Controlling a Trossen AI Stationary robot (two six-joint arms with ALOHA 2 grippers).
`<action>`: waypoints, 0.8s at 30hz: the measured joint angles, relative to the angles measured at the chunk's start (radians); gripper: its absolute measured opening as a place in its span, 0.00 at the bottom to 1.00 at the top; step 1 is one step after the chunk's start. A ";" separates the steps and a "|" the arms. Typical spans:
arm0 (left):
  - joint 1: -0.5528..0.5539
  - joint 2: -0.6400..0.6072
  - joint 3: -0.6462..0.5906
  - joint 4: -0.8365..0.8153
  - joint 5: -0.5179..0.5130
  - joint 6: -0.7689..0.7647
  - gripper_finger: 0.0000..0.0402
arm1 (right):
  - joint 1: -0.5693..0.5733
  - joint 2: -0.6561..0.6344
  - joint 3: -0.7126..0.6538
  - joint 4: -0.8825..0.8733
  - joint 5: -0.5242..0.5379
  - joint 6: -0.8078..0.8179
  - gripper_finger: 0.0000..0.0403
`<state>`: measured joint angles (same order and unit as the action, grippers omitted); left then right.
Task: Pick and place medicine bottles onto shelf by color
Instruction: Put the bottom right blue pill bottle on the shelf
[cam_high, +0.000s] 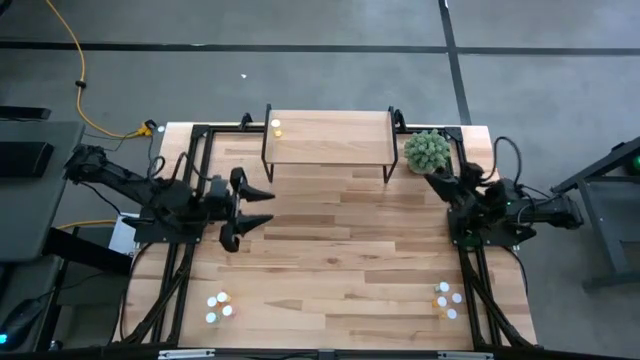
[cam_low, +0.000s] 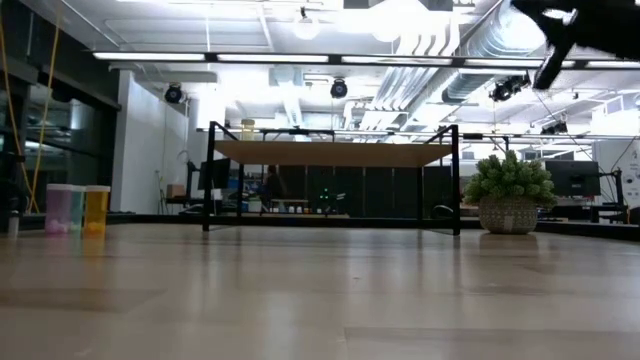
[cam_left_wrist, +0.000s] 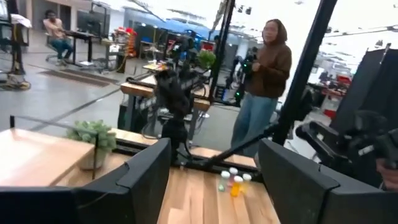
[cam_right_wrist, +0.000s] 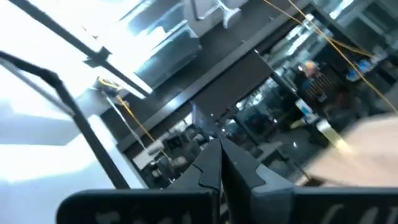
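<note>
The shelf (cam_high: 330, 135) stands at the table's far middle, with one yellow bottle (cam_high: 277, 127) on its left end; the bottle also shows in the low view (cam_low: 247, 128). Several bottles stand upright at the near left (cam_high: 220, 307) and several at the near right (cam_high: 447, 300). My left gripper (cam_high: 262, 208) is open and empty above the table's left middle, pointing right. My right gripper (cam_high: 433, 179) is shut and empty, raised beside the plant; its fingers meet in the right wrist view (cam_right_wrist: 219, 155).
A fuzzy green plant (cam_high: 428, 150) in a pot stands right of the shelf, close to my right gripper. In the left wrist view a person (cam_left_wrist: 268, 68) stands beyond the table's right side. Bare wood lies between the arms in the table's middle.
</note>
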<state>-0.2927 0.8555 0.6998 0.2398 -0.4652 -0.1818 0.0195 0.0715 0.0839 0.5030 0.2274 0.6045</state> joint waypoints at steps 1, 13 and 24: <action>-0.014 -0.011 -0.037 0.045 -0.022 0.000 0.57 | 0.004 0.027 0.023 0.003 -0.002 -0.027 0.00; -0.094 -0.120 -0.235 0.246 -0.092 0.054 0.13 | 0.056 0.437 0.289 -0.005 -0.133 -0.195 0.00; -0.072 -0.239 -0.235 0.119 0.005 0.054 0.00 | 0.062 0.664 0.533 -0.173 -0.142 -0.113 0.01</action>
<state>-0.3647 0.6161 0.4648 0.3583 -0.4602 -0.1278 0.0814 0.7353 0.6168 0.3299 0.0850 0.4917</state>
